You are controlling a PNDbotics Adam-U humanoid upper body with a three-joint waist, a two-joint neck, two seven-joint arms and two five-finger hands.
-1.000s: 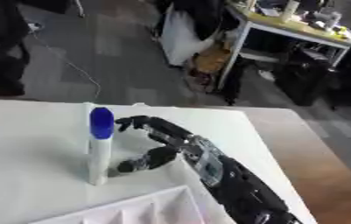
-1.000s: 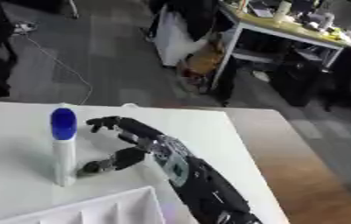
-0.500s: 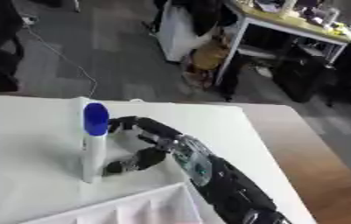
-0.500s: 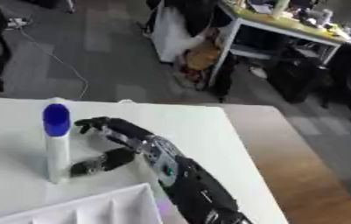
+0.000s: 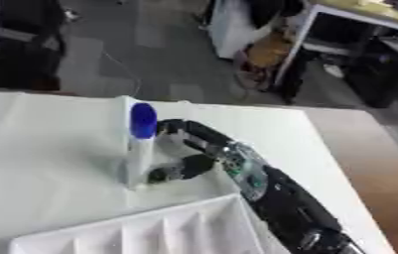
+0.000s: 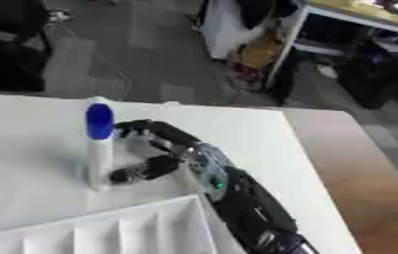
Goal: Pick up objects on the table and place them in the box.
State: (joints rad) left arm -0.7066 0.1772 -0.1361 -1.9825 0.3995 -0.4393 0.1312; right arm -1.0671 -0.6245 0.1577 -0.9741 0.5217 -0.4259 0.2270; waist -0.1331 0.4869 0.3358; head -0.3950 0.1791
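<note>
Right hand (image 5: pixel 204 155) reaches across the white surface (image 5: pixel 45 134), fingers spread and curved toward a tall white bottle with a blue cap (image 5: pixel 139 144); thumb low near its base, fingers near the cap. Contact unclear. The bottle stands upright just left of the hand, so a side grasp suits. White divided box (image 5: pixel 141 231) lies near the forearm. No legible writing.

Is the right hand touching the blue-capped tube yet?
Cannot tell. In the left eye view the right hand reaches the standing tube, but neither view plainly shows contact or gap.
</note>
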